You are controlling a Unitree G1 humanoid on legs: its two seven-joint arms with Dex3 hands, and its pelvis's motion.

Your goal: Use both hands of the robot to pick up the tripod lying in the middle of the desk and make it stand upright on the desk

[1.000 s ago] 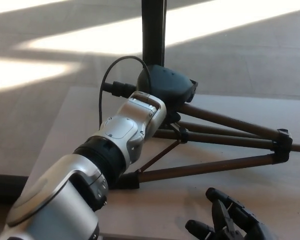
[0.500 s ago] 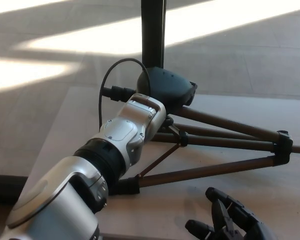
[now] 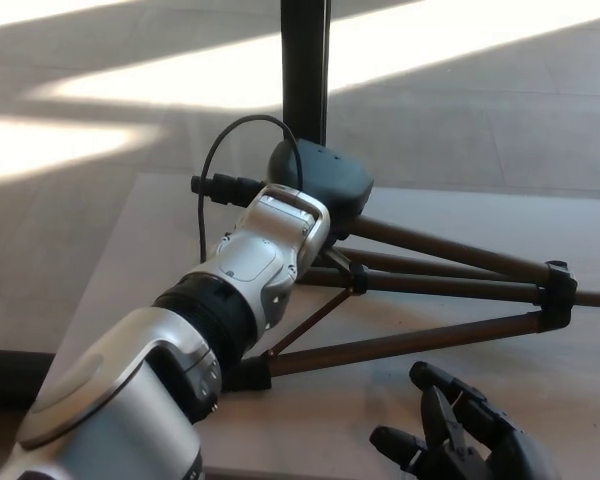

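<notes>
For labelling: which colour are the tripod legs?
Dark brown tripod legs, black joints; head view.

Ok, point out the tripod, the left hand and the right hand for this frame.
tripod [image 3: 420,340]: head view, on the nearest brown leg.
left hand [image 3: 320,175]: head view, on its black back at the tripod's hub.
right hand [image 3: 458,440]: head view, on the palm, fingers apart.

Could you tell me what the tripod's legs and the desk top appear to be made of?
The tripod legs look like dark brown metal tubes with a dull sheen, joined by black, probably plastic, clamps. The desk looks like pale matte laminate or wood; which, I cannot tell.
</notes>
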